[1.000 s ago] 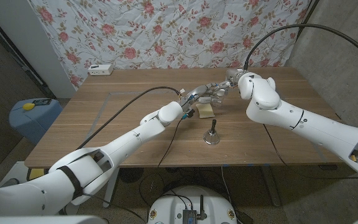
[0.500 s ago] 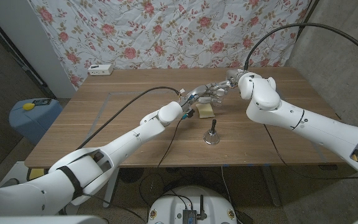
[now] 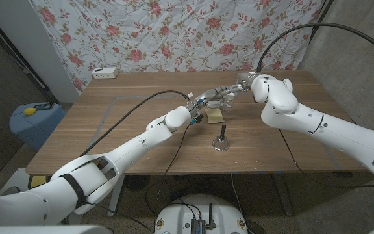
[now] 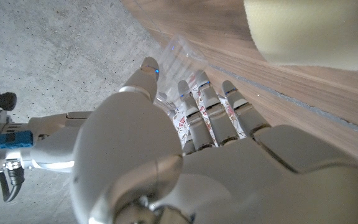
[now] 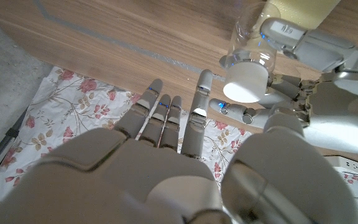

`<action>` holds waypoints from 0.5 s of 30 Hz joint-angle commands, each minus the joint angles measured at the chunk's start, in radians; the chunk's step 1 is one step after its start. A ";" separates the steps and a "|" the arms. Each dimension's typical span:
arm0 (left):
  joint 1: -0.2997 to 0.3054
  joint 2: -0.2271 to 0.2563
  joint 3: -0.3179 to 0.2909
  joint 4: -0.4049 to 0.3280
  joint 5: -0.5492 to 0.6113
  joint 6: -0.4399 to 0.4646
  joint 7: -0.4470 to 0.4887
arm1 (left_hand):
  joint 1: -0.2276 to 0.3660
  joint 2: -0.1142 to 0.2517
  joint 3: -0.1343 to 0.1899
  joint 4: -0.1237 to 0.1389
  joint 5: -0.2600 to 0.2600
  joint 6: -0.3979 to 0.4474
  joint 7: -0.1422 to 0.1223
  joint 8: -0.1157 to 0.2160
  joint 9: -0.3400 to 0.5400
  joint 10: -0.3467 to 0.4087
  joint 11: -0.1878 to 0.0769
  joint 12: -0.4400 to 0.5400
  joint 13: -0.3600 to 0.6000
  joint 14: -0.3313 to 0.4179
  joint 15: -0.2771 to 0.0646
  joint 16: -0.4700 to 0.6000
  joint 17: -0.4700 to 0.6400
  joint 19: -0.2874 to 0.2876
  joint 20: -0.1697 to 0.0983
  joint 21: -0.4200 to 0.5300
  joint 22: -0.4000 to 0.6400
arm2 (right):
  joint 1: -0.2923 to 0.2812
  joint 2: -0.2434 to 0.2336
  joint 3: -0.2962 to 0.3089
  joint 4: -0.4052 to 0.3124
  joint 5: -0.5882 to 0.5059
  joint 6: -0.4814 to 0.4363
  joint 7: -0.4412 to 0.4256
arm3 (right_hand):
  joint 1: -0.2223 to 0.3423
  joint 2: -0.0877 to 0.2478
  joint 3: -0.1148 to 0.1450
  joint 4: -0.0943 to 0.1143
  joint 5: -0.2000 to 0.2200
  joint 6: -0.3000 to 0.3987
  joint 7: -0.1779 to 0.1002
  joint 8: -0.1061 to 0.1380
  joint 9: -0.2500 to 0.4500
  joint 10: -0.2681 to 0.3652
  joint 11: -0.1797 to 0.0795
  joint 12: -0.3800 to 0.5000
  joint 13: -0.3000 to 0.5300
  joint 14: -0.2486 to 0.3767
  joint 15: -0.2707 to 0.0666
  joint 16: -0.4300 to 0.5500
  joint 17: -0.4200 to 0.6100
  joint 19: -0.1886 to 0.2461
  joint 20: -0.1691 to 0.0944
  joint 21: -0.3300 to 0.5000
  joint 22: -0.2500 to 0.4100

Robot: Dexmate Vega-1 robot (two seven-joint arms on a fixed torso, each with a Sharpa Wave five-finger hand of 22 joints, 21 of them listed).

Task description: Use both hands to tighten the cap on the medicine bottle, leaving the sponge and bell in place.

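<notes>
The medicine bottle point(image 5: 246, 53), clear with a white cap point(image 5: 246, 83), is held above the table near its far middle. My left hand point(image 3: 205, 100) grips its body, fingers point(image 4: 199, 99) wrapped round the clear plastic point(image 4: 174, 51). My right hand point(image 3: 234, 89) faces the cap with its fingers point(image 5: 199, 102) straight and spread, just beside the cap and not closed on it. The yellow sponge point(image 3: 214, 115) lies on the table just below the hands and also appears as the sponge point(image 4: 303, 31) in the left wrist view. The small bell point(image 3: 221, 140) stands nearer the front edge.
A white box point(image 3: 106, 73) sits at the table's far left edge. A floral cloth point(image 3: 174, 32) hangs behind the wooden table point(image 3: 128, 117). A blue bin point(image 3: 34, 120) stands on the floor to the left. Black cables run along both arms.
My right wrist and forearm have shifted slightly to the right. The left hand, bottle, sponge and bell have stayed where they were.
</notes>
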State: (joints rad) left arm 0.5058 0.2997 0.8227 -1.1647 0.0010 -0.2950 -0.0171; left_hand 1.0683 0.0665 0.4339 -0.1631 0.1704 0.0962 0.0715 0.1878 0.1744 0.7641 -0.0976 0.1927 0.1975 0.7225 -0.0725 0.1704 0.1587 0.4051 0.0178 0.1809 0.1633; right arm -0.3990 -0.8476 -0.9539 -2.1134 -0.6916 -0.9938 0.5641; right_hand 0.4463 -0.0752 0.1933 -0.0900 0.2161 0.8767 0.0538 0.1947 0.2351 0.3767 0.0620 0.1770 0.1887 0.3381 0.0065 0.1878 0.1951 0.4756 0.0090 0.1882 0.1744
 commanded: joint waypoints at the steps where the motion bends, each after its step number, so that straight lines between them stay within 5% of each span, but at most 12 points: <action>1: -0.003 -0.004 0.001 0.006 0.001 0.000 0.002 | 0.003 0.012 0.018 0.007 0.005 0.007 -0.002 0.002 0.004 0.005 -0.002 0.006 0.003 -0.008 -0.033 -0.001 0.001 -0.001 0.001 0.005 0.003 | -0.021 -0.038 0.063 -0.027 0.075 0.057 0.009 | 0.029 0.010 0.012 -0.017 -0.005 -0.044 0.006 -0.010 0.004 -0.029 0.002 -0.001 0.006 -0.021 0.000 -0.002 0.000 -0.009 0.001 0.002 0.002; 15: -0.005 -0.009 0.001 0.015 0.005 -0.007 0.013 | 0.003 0.008 0.022 0.005 0.005 0.005 0.000 0.001 0.004 0.003 -0.004 0.006 0.003 -0.013 -0.034 -0.001 0.000 -0.007 -0.002 0.003 0.003 | -0.037 -0.070 0.130 -0.031 0.200 0.118 0.004 | 0.098 0.029 0.045 -0.057 -0.027 -0.184 -0.010 -0.020 -0.002 -0.112 0.002 0.001 0.008 -0.072 0.005 -0.001 -0.003 -0.038 0.005 0.002 0.002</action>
State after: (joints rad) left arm 0.5036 0.2939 0.8227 -1.1560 0.0011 -0.2968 -0.0137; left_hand 1.0661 0.0690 0.4472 -0.1581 0.1680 0.0961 0.0716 0.1878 0.1744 0.7576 -0.0984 0.1929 0.1975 0.7163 -0.0714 0.1704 0.1587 0.4051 0.0178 0.1809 0.1655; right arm -0.4255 -0.8921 -0.8720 -2.1385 -0.5783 -0.9192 0.5683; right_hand 0.5295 -0.0470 0.2321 -0.1369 0.1921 0.7093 0.0494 0.1753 0.2321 0.2745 0.0640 0.1771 0.1935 0.2728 0.0124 0.1878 0.1905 0.4444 0.0117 0.1882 0.1743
